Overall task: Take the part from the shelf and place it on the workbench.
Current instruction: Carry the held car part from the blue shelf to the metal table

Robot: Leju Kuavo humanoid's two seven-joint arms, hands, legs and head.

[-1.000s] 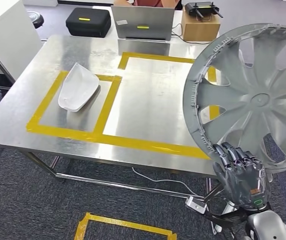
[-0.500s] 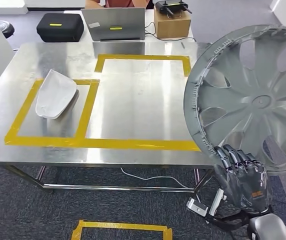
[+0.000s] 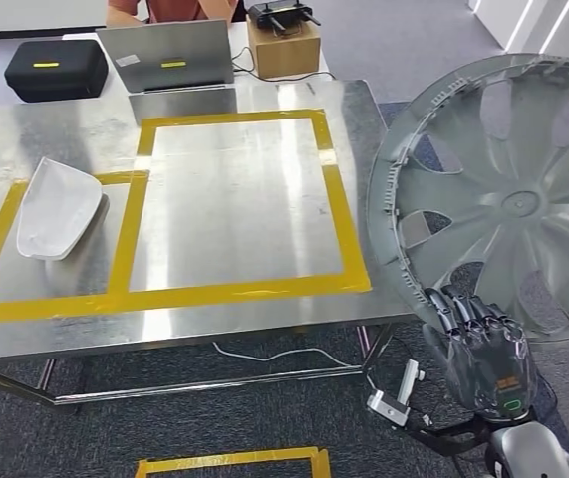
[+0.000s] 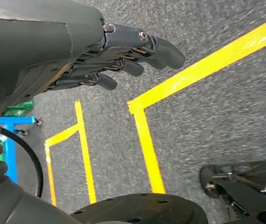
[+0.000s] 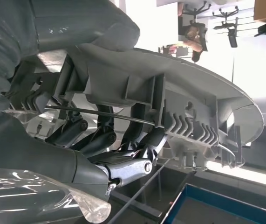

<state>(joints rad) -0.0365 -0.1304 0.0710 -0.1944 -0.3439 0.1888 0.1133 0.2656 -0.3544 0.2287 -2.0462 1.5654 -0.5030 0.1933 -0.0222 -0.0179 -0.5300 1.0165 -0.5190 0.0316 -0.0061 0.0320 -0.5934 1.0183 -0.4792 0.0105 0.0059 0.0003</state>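
The part is a large grey wheel cover [image 3: 506, 199] with spokes, held upright off the right end of the steel workbench [image 3: 228, 199]. My right hand [image 3: 484, 354] grips its lower rim from below. In the right wrist view the fingers [image 5: 124, 168] curl under the cover's ribbed edge [image 5: 194, 107]. A big rectangle of yellow tape [image 3: 345, 234] marks the bench top just left of the cover. My left hand [image 4: 89, 51] hangs over the carpet, fingers stretched out and holding nothing.
A white curved shell [image 3: 55, 209] lies in a smaller taped box at the bench's left. A laptop [image 3: 164, 60], a black case [image 3: 44, 68] and a cardboard box [image 3: 285, 45] line the far edge, with a person [image 3: 164, 8] behind. Yellow tape [image 3: 228, 463] marks the floor.
The whole picture has shifted, so the camera moved: the bench now sits further left in view. The wheel cover stays in my right hand's grip at the same height.
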